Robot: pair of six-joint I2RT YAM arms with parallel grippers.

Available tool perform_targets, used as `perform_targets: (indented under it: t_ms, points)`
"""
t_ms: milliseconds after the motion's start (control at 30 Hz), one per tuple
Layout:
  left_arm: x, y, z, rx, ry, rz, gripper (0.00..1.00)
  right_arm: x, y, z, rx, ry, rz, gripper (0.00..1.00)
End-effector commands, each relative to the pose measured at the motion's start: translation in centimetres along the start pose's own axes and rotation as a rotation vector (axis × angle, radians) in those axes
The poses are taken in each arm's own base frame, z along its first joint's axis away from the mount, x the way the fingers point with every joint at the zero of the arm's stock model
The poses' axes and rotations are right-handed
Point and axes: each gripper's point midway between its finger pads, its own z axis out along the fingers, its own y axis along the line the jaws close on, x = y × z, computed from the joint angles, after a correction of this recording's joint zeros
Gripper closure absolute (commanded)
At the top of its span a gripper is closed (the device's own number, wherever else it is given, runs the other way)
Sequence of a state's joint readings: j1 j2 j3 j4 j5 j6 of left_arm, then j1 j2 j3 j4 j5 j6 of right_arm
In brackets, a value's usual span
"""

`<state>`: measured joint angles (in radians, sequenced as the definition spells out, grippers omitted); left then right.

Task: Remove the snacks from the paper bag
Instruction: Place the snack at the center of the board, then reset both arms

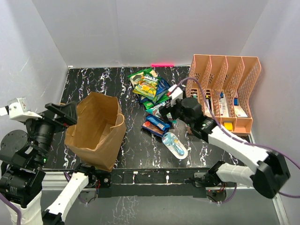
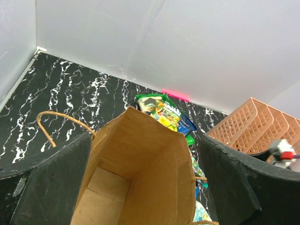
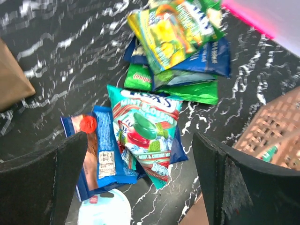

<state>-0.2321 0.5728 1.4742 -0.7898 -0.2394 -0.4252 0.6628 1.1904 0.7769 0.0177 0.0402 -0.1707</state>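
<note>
Right wrist view: right pincer (image 3: 140, 187) spread wide, empty, over mint candy packet (image 3: 145, 136) lying on counter (image 3: 56, 61) among snacks (image 1: 151, 89). Left pincer (image 2: 145, 187) wide, empty, above paper bag (image 2: 150, 154) mouth; bag stands left of pile. Best: lift straight up, avoid dragging packets.

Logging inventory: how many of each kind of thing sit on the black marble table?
Brown kraft paper bag: 1
Peach mesh file organizer: 1
White-and-teal oval blister pack: 1
Glossy foil snack packets: at least 5
Total: at least 8
</note>
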Motion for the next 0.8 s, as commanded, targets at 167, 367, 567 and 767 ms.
perform_targets:
  t_ms: [167, 367, 567, 767]
  points:
    - [-2.6, -4.0, 1.0, 0.146, -0.009, -0.005, 0.02, -12.5, -6.4, -13.2, 0.311, -0.206, 0.489, 0.02]
    - [-6.3, -4.6, 1.7, 0.125, -0.094, 0.029, 0.01, -21.0, -10.3, -24.0, 0.410, -0.452, 0.541, 0.02]
    - [-9.2, -5.1, 2.7, 0.103, -0.177, 0.048, 0.02, -24.3, -11.7, -30.6, 0.428, -0.635, 0.567, 0.02]
    - [-10.3, -6.8, 2.7, 0.201, -0.252, 0.108, 0.02, -24.6, -12.0, -32.6, 0.441, -0.646, 0.499, 0.02]
